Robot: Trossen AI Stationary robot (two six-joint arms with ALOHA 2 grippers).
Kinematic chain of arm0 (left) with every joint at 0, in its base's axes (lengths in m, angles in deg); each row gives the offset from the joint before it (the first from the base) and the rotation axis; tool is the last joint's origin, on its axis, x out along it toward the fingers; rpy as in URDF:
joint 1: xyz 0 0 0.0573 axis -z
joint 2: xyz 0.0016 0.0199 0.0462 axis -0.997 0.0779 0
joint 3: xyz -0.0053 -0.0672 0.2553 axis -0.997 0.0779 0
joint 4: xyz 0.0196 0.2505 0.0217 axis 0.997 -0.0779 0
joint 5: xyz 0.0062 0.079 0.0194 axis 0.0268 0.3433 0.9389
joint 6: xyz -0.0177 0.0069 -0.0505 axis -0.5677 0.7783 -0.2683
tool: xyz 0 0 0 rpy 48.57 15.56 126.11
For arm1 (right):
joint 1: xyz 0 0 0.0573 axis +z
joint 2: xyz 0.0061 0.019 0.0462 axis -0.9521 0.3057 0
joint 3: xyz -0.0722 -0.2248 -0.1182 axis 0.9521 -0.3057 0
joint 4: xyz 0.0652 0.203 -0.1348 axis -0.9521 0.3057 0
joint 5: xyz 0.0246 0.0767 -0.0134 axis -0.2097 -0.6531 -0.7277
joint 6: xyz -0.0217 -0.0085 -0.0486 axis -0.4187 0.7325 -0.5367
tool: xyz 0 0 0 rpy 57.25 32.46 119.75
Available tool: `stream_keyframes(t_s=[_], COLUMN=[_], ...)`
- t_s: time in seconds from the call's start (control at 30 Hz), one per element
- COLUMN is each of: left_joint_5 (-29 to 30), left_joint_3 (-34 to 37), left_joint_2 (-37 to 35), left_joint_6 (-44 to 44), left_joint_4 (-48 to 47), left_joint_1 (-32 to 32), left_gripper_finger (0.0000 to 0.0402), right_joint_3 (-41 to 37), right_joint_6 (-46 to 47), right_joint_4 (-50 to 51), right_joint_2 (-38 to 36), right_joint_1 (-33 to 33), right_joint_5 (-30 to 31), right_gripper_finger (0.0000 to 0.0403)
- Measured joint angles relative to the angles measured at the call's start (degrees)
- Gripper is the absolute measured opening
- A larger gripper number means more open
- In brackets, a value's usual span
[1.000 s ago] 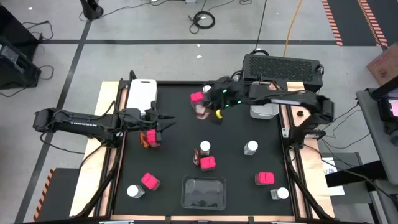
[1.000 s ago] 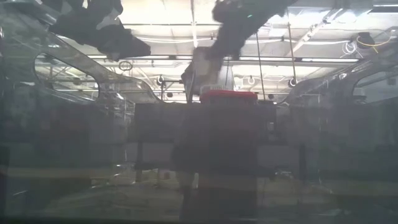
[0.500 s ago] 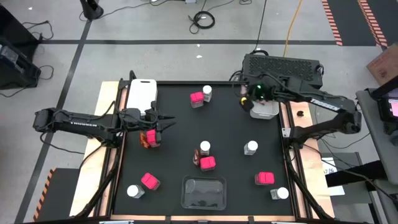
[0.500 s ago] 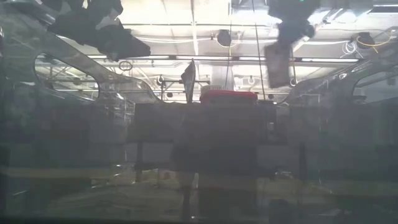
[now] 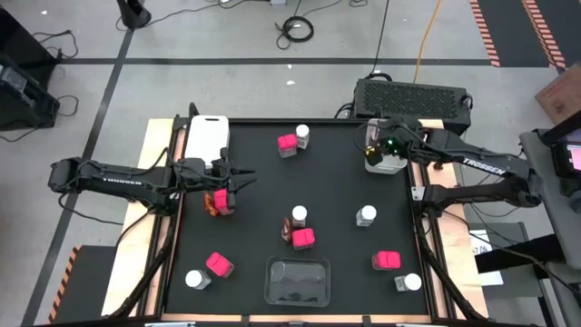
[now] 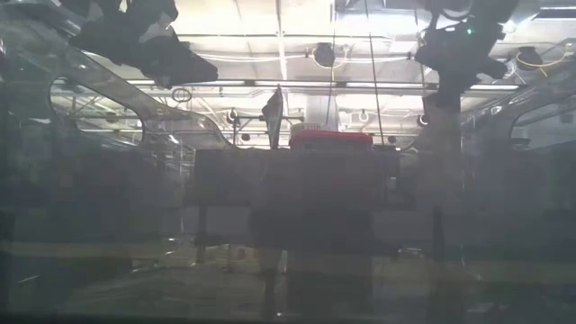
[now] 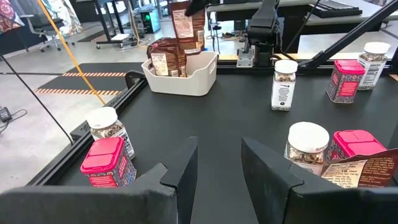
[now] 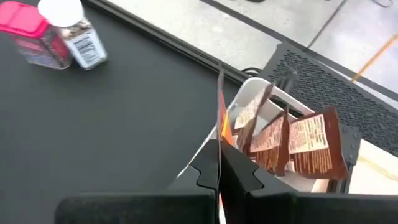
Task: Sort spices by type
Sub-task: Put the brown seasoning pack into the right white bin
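The spices stand scattered on the black table: pink boxes (image 5: 288,145) (image 5: 303,238), clear jars with white lids (image 5: 367,215) (image 5: 197,279), and brown packets. My right gripper (image 5: 377,148) is shut on one brown packet (image 7: 186,22) above the white bin (image 5: 392,163) at the far right, where more brown packets (image 8: 311,146) stand upright. At the table's left my left gripper (image 7: 217,155) stands open with nothing between its fingers. Another brown packet (image 5: 216,202) lies just beside it on its near side. My right gripper pinches the thin brown packet between its two fingers; its own wrist view shows the packet edge-on (image 8: 220,127), running out past the fingertips. The fingers slant down from the table's right side. The packet hangs upright over the white bin, clear of the table.
A white tray (image 5: 207,136) lies at the far left and a clear tray (image 5: 296,280) at the near edge. A pink box (image 5: 386,261) and a jar (image 5: 410,282) stand near right. Another pink box and jar stand at the middle.
My right gripper has carried the brown packet from the table's far middle, beside the pink box and jar, toward the right edge until it is over the white bin. It has rolled and tipped downward on the way, staying shut on the packet.
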Motion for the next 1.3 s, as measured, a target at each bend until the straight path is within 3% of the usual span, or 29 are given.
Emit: stream_keyframes(t_s=[0.4, 0.97, 1.3], left_joint_5=[0.0, 0.0, 0.0], left_joint_3=[0.0, 0.0, 0.0], left_joint_2=[0.0, 0.0, 0.0], left_joint_6=[-0.37, -0.37, -0.37], left_joint_4=[0.02, 0.0, 0.0], left_joint_1=[0.0, 0.0, 0.0], left_gripper_finger=[0.0128, 0.0128, 0.0128], right_joint_3=[-2.24, -2.24, -5.97], right_joint_6=[1.92, 2.14, 1.72], right_joint_4=[-1.79, -1.72, -4.66], right_joint_2=[-0.36, 4.89, 5.8], right_joint_1=[0.02, -0.16, -2.51], right_joint_5=[3.54, 8.01, 7.48], right_gripper_finger=[0.0, 0.0, 0.0])
